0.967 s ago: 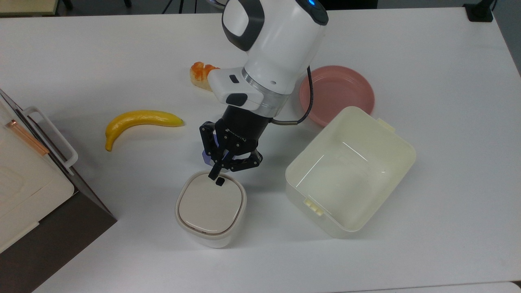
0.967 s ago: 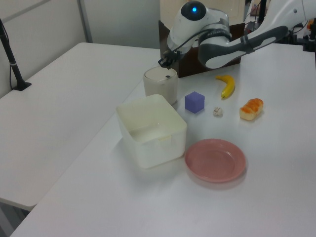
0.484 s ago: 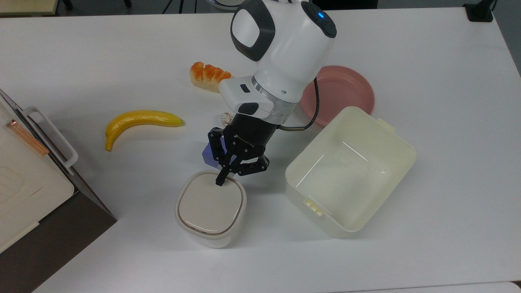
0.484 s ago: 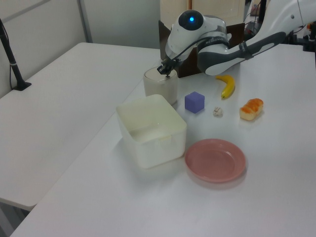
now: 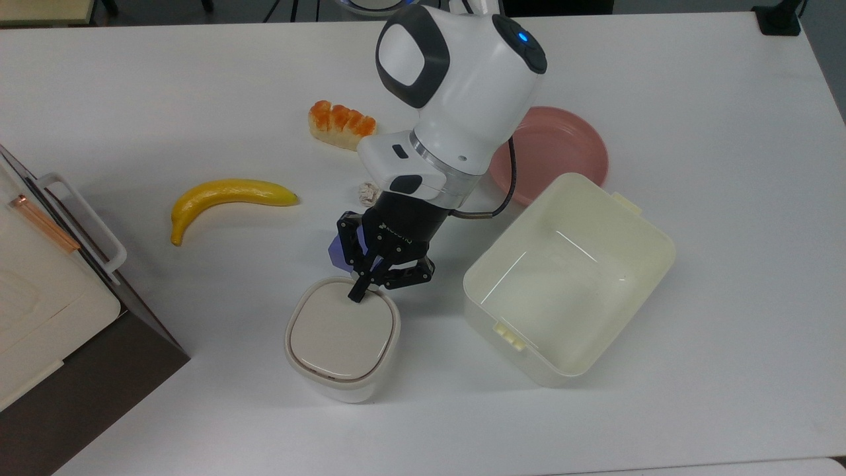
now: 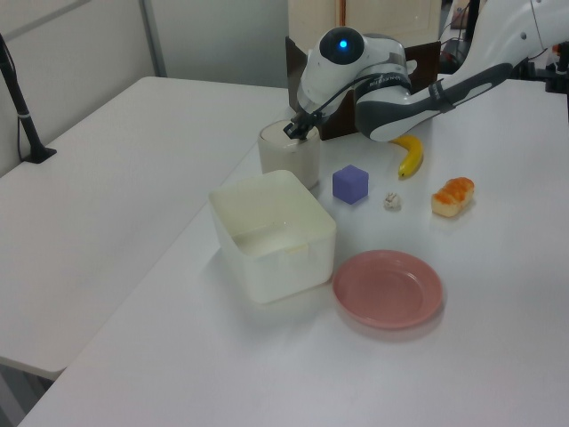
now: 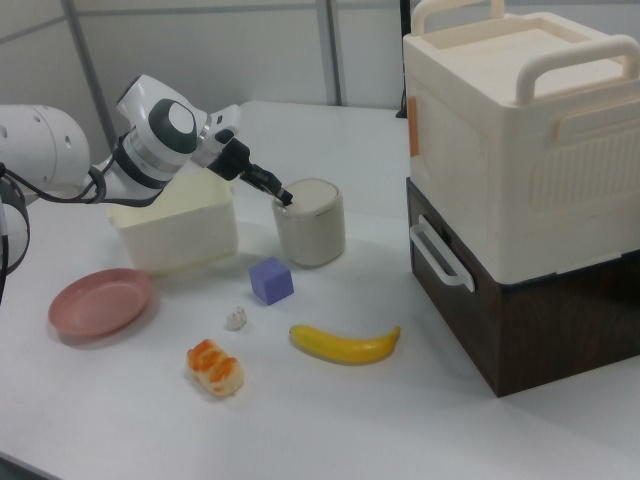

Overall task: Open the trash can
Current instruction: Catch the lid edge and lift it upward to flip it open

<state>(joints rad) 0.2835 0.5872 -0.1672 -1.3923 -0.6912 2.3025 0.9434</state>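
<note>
Bin point(image 5: 342, 345): lower centre of the top view, on the counter point(image 5: 694, 297), left of the tub point(image 5: 568, 277). Lid point(image 5: 342, 334) flat, not yet up.
Jaws point(image 5: 360, 295): I read them as pinched narrow, holding nothing, tip on the lid's upper edge (where I take the button to be).
Progress: I judge the press under way; the opening itself is left.

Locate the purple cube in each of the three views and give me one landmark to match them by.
Top view: the purple cube peeks out beside the gripper, just above the trash can.
Left view: centre, right of the trash can.
Right view: centre, below the trash can.
Shared landmark: the trash can, next to the cube in every view.
</note>
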